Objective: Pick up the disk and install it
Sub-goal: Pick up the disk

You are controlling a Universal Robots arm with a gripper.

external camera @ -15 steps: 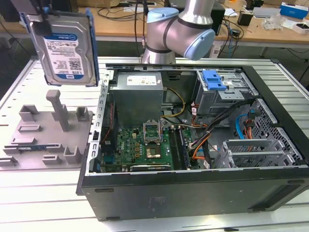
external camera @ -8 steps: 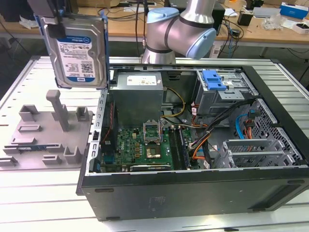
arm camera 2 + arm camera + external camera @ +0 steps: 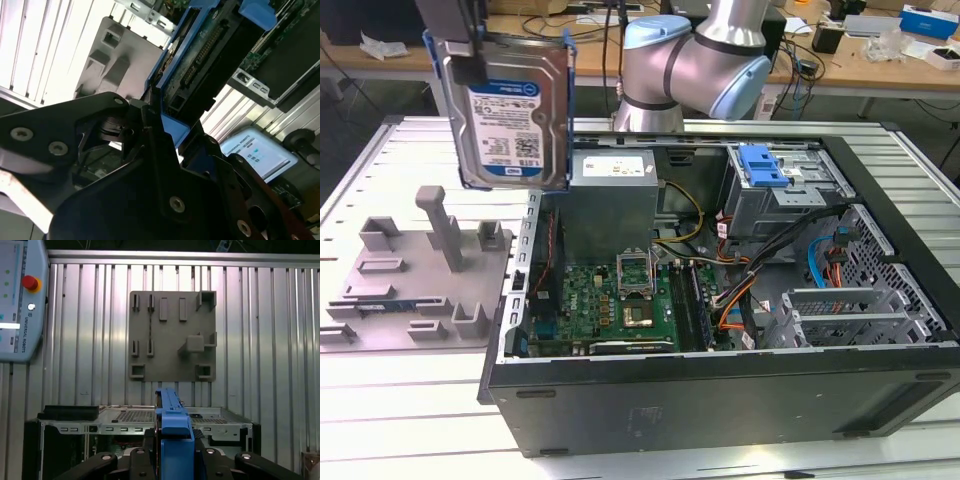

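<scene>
The disk [image 3: 508,110], a silver hard drive with a blue-and-white label and a blue rail frame, hangs upright in the air at the exterior view's upper left, above the gap between the grey holder and the computer case. My gripper [image 3: 460,40] is shut on its top edge. In the first wrist view the disk's blue frame edge [image 3: 172,422] stands between the black fingers [image 3: 137,460]. The second wrist view shows the disk [image 3: 200,55] edge-on, its connector side visible, clamped by the gripper [image 3: 155,122].
An open computer case [image 3: 720,390] lies on the metal slatted table [image 3: 380,400], with its drive bay and blue latch tab [image 3: 762,165] at the back right. The grey plastic holder [image 3: 415,290] with upright posts sits left of the case. A teach pendant [image 3: 20,300] rests on the table.
</scene>
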